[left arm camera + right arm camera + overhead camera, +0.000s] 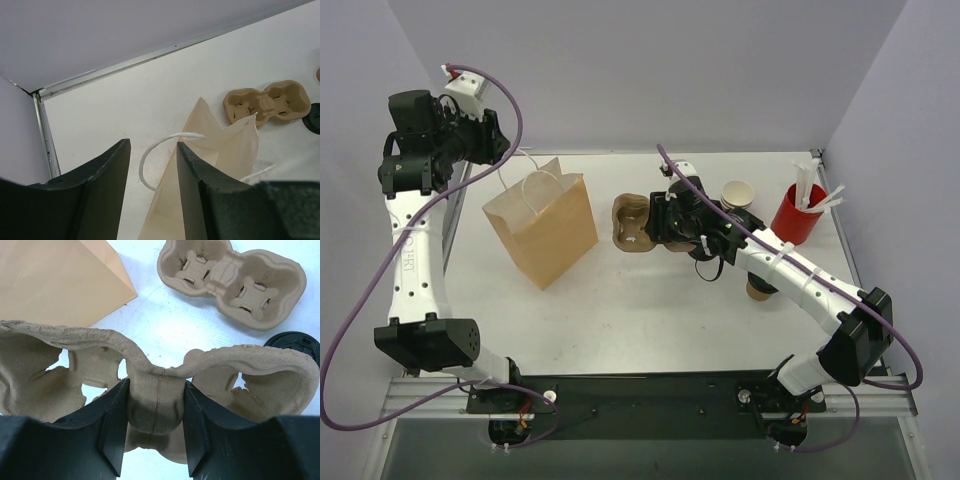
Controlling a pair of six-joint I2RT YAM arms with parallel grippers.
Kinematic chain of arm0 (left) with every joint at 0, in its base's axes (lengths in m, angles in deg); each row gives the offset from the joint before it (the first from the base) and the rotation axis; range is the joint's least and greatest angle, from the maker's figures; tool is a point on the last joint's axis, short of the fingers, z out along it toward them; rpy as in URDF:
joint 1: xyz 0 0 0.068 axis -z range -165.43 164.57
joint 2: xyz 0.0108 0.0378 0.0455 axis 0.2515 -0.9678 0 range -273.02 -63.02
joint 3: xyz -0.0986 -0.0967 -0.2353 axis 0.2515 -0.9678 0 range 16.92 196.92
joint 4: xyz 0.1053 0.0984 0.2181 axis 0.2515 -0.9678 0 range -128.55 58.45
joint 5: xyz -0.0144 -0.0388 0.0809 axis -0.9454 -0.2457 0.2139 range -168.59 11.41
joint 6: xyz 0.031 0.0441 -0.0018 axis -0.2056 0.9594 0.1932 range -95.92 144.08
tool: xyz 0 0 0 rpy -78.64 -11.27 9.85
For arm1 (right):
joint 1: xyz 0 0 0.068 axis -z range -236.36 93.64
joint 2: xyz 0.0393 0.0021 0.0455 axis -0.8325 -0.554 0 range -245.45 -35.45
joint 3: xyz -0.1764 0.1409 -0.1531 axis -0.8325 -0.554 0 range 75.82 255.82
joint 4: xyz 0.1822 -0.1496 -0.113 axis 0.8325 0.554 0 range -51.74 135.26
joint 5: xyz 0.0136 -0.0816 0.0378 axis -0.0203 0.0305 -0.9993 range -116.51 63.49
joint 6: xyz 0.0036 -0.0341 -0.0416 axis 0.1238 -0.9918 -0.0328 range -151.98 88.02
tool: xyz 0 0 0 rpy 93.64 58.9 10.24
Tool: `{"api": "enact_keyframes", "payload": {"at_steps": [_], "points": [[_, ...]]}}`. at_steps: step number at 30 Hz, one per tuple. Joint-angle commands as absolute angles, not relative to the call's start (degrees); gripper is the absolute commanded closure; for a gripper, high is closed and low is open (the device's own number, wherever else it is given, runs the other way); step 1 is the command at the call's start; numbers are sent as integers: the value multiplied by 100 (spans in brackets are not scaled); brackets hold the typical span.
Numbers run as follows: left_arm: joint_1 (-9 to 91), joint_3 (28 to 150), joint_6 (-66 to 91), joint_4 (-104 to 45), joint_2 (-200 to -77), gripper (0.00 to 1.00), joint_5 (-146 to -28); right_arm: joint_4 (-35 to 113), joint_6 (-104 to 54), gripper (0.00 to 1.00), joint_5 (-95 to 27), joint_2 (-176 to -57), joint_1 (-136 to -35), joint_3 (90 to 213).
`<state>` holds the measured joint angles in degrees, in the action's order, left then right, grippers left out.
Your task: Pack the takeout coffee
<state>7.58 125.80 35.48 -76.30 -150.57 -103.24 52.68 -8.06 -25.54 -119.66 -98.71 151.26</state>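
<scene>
Grip check: right tool [154,400] is clenched on the centre ridge of a pulp carrier [235,372], raised over the counter [650,300]; left tool [153,146] stands parted at the handle of the brown bag [542,228]. The takeout coffee [737,193] stands beside the red cup [797,212], apart from both tools. Recommend setting the carrier down level, wells up, before fetching that cup.

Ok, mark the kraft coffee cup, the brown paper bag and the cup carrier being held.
kraft coffee cup [737,193]: top view, pale inside.
brown paper bag [545,235]: top view, front face.
held cup carrier [155,402]: right wrist view, centre bridge.
</scene>
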Motion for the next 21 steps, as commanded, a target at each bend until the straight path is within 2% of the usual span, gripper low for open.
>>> {"api": "enact_keyframes", "payload": {"at_steps": [1,21], "points": [[727,12573,3674,-7470,-15003,48,-10645,5268,-790,64,-2598,-11789,-9828,15158],[745,12405,3780,-7470,-15442,48,-10126,5329,-790,65,-2607,-11833,-9820,15202]]}}
